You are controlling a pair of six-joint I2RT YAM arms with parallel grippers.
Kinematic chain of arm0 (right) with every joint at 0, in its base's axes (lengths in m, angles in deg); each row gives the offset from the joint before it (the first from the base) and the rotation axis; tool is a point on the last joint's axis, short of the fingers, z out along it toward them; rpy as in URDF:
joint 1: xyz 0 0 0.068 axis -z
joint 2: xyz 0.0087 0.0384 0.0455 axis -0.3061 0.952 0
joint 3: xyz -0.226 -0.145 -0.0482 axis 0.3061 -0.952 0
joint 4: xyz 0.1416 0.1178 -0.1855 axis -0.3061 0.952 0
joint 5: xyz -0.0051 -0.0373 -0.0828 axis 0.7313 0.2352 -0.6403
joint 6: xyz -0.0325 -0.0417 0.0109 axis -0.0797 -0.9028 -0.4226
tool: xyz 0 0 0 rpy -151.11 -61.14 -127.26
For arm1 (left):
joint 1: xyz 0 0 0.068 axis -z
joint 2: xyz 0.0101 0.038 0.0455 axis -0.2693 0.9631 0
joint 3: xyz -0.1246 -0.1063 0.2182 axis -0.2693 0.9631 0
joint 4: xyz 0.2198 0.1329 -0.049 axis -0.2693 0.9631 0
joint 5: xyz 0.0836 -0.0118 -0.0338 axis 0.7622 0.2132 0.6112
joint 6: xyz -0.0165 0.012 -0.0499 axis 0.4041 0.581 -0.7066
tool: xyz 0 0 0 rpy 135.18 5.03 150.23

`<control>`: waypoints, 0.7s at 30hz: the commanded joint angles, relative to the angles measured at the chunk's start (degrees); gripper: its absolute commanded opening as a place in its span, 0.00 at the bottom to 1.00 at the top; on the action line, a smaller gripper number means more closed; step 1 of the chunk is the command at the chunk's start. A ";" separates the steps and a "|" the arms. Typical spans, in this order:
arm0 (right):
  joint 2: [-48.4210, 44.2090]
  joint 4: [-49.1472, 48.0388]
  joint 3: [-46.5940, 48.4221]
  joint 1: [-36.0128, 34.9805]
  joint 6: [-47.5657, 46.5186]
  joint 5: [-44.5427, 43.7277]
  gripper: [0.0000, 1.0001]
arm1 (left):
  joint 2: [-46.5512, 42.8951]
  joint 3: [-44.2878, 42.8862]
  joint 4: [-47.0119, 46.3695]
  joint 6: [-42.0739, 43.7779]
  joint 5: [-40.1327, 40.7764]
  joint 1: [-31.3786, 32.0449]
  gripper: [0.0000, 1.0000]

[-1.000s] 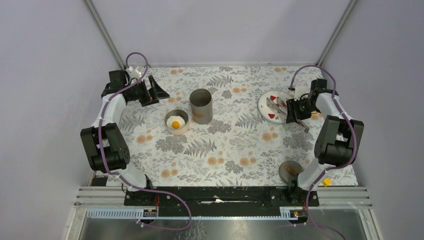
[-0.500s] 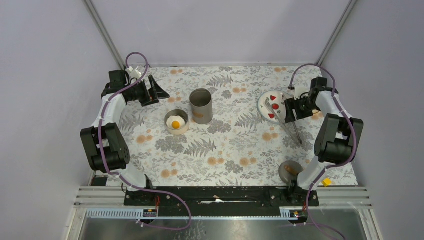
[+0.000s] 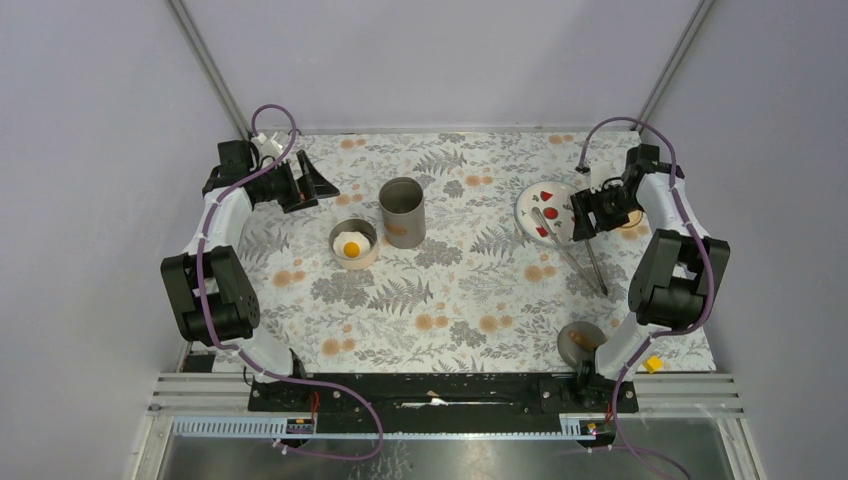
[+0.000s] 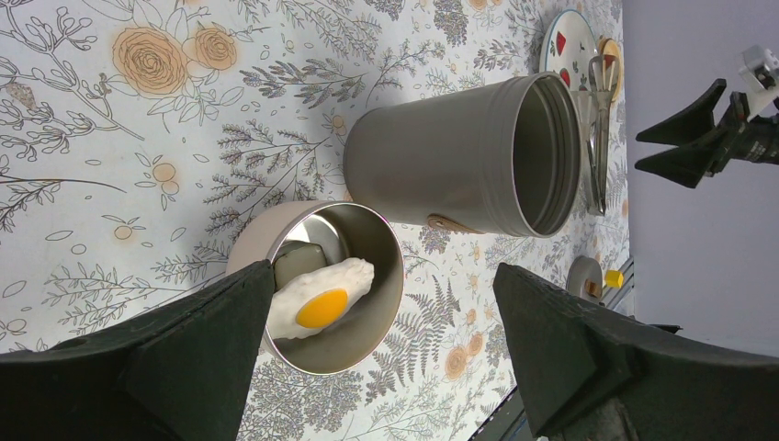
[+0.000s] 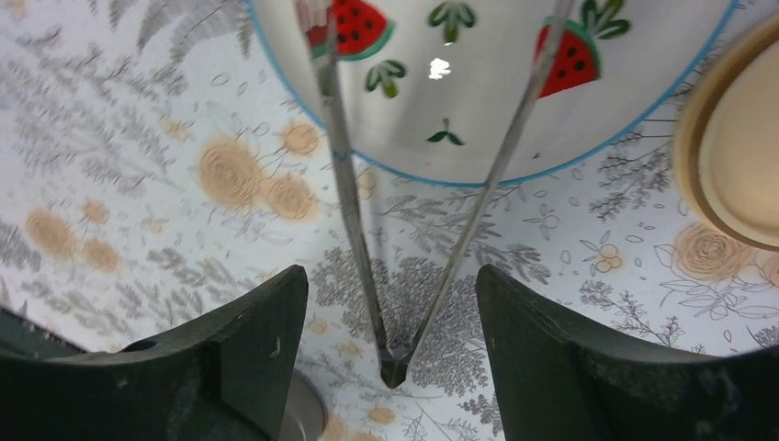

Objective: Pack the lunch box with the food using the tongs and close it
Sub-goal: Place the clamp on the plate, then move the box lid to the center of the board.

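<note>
The silver tongs (image 3: 575, 258) lie loose, their tips on the white plate (image 3: 530, 200) and their joined end (image 5: 393, 367) on the tablecloth nearer the arms. My right gripper (image 3: 583, 213) hovers over them, open, a finger on each side of the joined end and touching neither arm (image 5: 390, 273). Red wedge shapes (image 3: 549, 213) show on the plate. The fried egg (image 3: 351, 246) rests in a small round tin (image 3: 338, 232) beside the tall grey lunch box cylinder (image 3: 402, 215). My left gripper (image 3: 318, 187) is wide open at the far left, looking at the egg (image 4: 321, 294) and tin (image 4: 372, 331).
A grey round lid with a brown tab (image 3: 581, 341) lies near the right arm's base. A tan wooden-rimmed disc (image 5: 735, 138) sits just right of the plate. The tall cylinder (image 4: 441, 165) stands open-topped between the tin and the plate.
My right gripper has opened and let go of the tongs, and their joined end lies on the cloth. The gripper drew back slightly. The left arm stayed still.
</note>
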 commanded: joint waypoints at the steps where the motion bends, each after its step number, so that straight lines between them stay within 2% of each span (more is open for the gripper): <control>1: -5.89 13.24 4.34 -0.29 -11.86 5.91 0.76 | -1.18 -1.58 -1.79 0.66 -1.41 0.05 0.99; 5: -9.11 27.45 5.96 -0.30 -25.20 5.91 0.77 | -0.93 -1.63 -1.76 0.53 -1.72 0.09 0.99; 9: -13.65 32.73 1.10 -0.59 -34.62 1.08 0.77 | -0.87 -1.46 -1.71 0.52 -1.60 0.14 0.99; 14: -19.79 31.89 -10.88 -3.24 -39.46 -6.32 0.77 | -1.23 -1.32 -1.79 0.48 -1.46 0.16 0.99; 21: -25.01 23.29 -24.78 -9.25 -37.04 -10.53 0.77 | -1.29 -1.37 -1.79 0.44 -1.42 0.23 0.99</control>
